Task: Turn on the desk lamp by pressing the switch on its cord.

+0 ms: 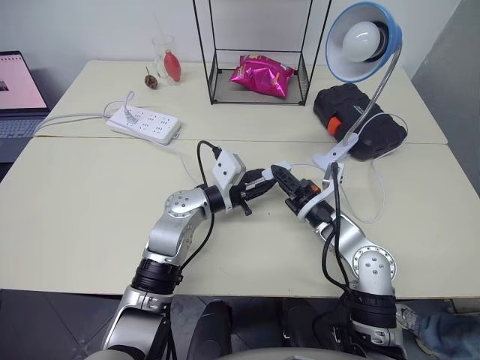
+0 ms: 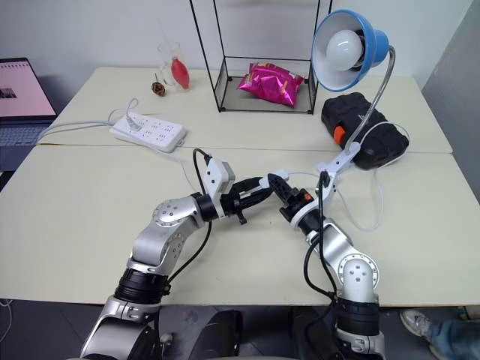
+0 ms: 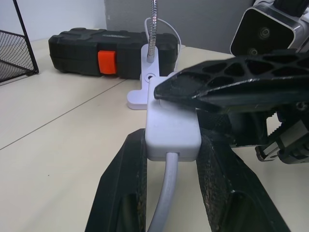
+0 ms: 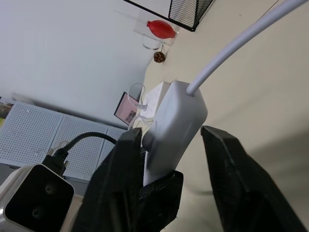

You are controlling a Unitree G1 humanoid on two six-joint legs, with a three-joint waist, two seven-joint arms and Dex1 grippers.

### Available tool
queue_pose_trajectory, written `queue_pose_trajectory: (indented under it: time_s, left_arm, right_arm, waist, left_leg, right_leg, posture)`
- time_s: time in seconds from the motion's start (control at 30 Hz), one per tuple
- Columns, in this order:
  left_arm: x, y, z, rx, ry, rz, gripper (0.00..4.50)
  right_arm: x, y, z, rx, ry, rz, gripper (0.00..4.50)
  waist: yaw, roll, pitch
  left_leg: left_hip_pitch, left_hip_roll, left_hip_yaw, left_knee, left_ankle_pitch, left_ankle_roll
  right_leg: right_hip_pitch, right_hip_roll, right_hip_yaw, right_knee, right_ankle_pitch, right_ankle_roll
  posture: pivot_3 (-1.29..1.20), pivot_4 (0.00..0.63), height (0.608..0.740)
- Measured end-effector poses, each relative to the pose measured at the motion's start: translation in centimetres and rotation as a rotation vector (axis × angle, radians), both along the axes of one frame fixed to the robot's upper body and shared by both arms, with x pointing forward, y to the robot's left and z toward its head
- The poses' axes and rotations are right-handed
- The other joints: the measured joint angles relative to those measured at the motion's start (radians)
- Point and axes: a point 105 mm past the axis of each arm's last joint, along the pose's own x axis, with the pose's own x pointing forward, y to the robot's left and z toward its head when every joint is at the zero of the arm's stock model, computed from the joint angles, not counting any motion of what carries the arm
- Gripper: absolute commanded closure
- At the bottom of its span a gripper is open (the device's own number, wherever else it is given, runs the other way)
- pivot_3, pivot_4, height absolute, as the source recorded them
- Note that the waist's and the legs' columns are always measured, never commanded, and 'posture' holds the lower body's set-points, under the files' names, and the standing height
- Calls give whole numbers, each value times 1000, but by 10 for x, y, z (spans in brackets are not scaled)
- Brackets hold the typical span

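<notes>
The left gripper is clamped on the switch, one finger against each side, the cord running back between them. The right gripper straddles the same switch; one finger touches its button side, the other stands just clear. Just beyond both grippers sits the desk lamp, its clip base on the table, bulb unlit.

White power strip lies left of the black wire rack. A pink foil bag sits inside the rack. Black case lies right of it; laptop far left.
</notes>
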Motion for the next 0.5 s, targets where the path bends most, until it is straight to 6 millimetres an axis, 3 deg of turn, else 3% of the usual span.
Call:
queue_pose_trajectory:
  time_s: [0.1, 0.5]
  left_arm:
    - [0, 0, 1, -7, 1, 1, 3415]
    - [1, 0, 1, -15, 1, 7, 3415]
  right_arm:
    - [-1, 2, 1, 8, 0, 12, 3920]
    - [-1, 2, 1, 23, 3, 15, 3943]
  waist:
    - [0, 0, 0]
    - [0, 0, 0]
  left_leg:
    - [0, 0, 0, 0, 0, 0]
    - [0, 0, 0, -1, 0, 0]
  right_leg:
    - [0, 0, 0, 0, 0, 0]
    - [-1, 0, 0, 0, 0, 0]
  posture:
    - [0, 150, 740]
    - [0, 150, 740]
